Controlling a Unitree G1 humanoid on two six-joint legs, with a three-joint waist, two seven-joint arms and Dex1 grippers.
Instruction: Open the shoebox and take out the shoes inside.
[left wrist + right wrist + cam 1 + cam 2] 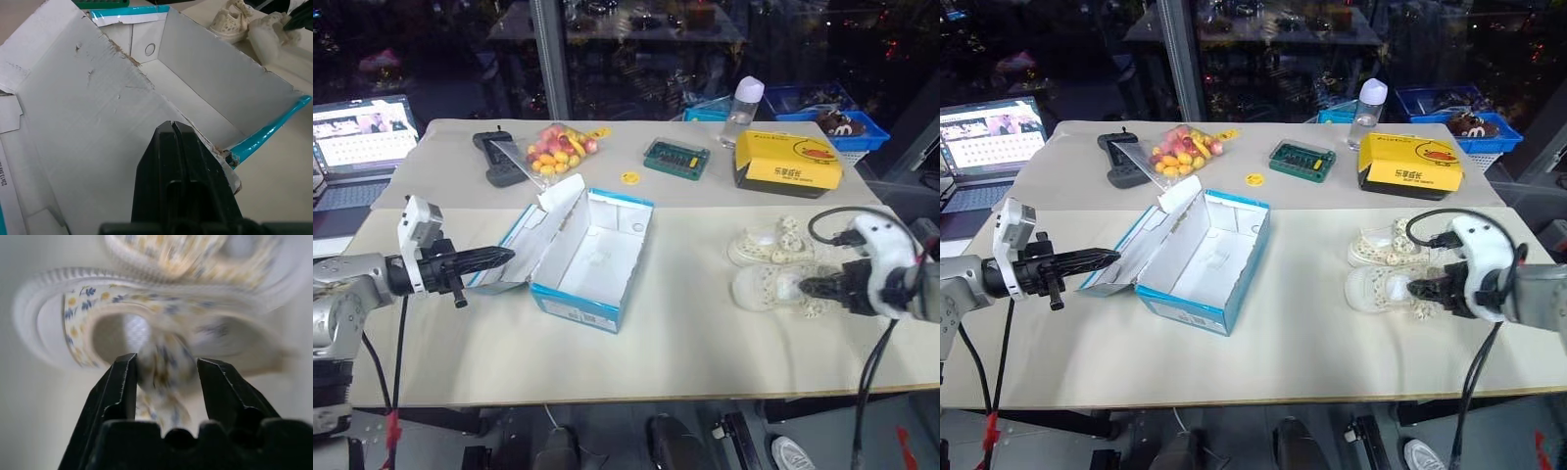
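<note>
Viewing the shoebox [592, 257] open and empty mid-table, I see both shoes [773, 264] lying to its right. My right gripper [166, 382], fingers apart, straddles the near shoe's strap; left gripper [504, 258], shut, hovers over the lid [533, 235].

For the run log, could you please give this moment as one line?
shoebox: open, empty | shoes: on table | left gripper: shut at lid | right gripper: open at nearer shoe

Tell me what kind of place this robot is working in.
Probably an indoor lab or test workspace at night: a worktable set against a dark glass wall, an open laptop at its left end, and a handheld controller beside assorted props like the yellow box.
</note>
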